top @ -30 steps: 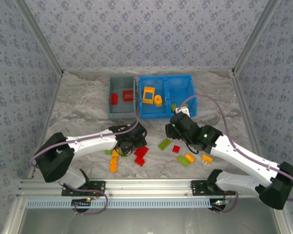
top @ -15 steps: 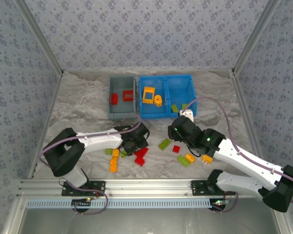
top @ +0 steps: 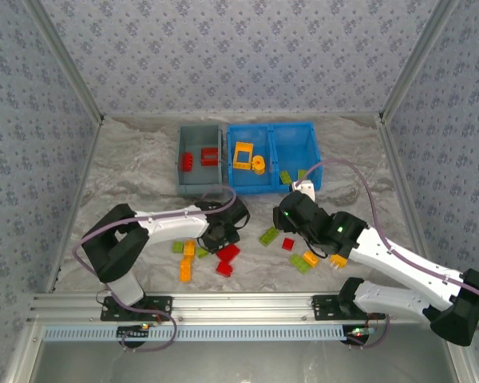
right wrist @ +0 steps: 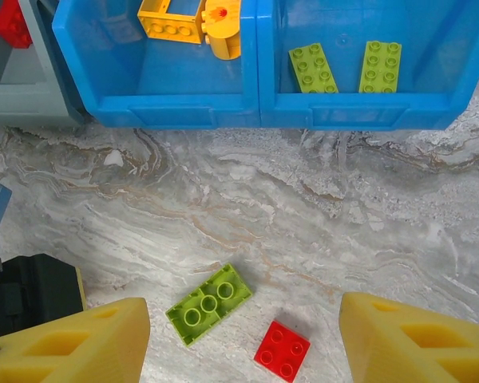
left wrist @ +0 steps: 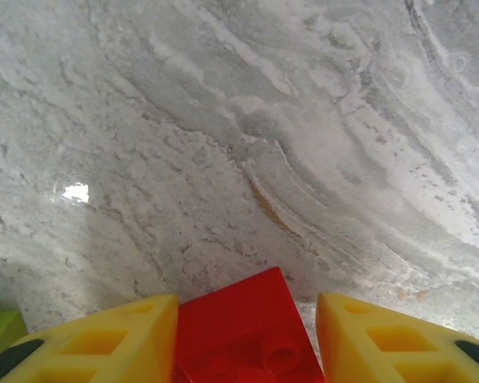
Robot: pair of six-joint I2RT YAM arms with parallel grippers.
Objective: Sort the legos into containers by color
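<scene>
While the left fingers [left wrist: 247,339] straddle a red brick [left wrist: 247,335] without clearly gripping, the right fingers [right wrist: 239,339] hang spread over the tabletop [right wrist: 319,207]

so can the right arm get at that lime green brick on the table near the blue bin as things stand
Probably yes. The right gripper hangs open above the lime green brick, nothing lies on top of it, and the small red brick beside it sits apart, leaving room for the fingers.

My left gripper [left wrist: 247,339] low over the table, fingers parted, my right gripper [right wrist: 243,339] raised, fingers spread wide
</scene>
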